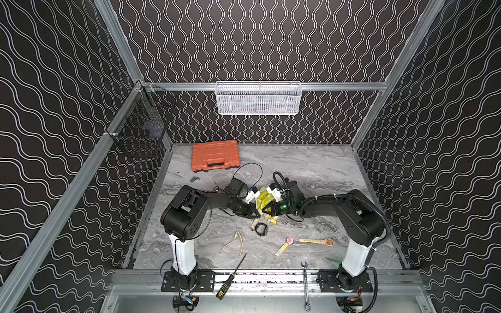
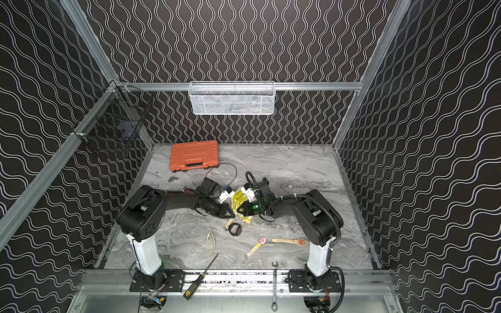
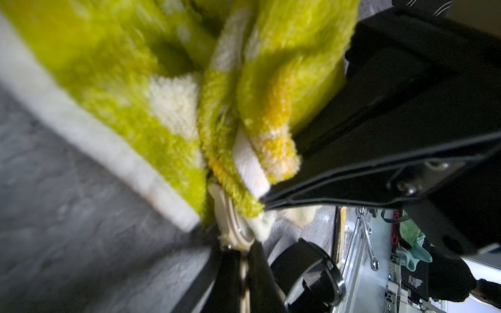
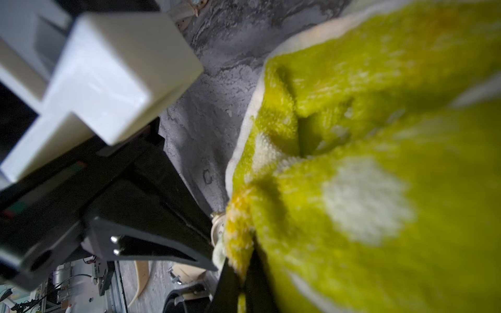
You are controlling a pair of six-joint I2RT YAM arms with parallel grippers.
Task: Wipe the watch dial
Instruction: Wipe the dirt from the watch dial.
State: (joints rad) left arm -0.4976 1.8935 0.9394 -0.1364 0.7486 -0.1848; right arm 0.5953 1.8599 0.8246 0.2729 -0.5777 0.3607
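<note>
**Grippers, 2**
- Left gripper point(image 3: 240, 253): fingers point(image 3: 226, 279) clenched with hardly a gap, pinching the cream watch point(image 3: 232, 226) where the strap meets the case.
- Right gripper point(image 4: 241, 269): fingers point(image 4: 257, 290) clenched on a fold of the yellow-green cloth point(image 4: 366, 168). A strip of the cloth shows between them.

**Task item, position**
- The held watch sits at the tips of the left fingers, above the middle of the table point(image 1: 311, 173).
- The cloth bunched in the right gripper presses against the watch face. In the right wrist view only a rim of the dial shows at the cloth's edge.
- The two gripper tips nearly meet. In both top views the cloth hides the dial, and the cream strap hangs below the grippers.

**Counts**
- Watches, 4:
  - one held
  - one black watch point(image 1: 261, 229) standing on its band just beside the hanging strap
  - one yellow-strapped watch point(image 1: 284, 245) lying flat nearer the front edge
  - one tan-strapped watch point(image 1: 317, 241) lying flat nearer the front edge
- Cloths, 1.
- Glasses point(image 1: 236, 244), 1, on the table, left of the flat watches.
- Screwdriver point(image 1: 231, 277), 1, across the front rail.
- Wrench point(image 1: 305, 284), 1, across the front rail.
- Orange case point(image 1: 215, 155), 1, shut, at the back.
- Baskets, 2: white basket point(image 1: 257, 98) on the back wall and black basket point(image 1: 141, 122) on the left wall.
</note>
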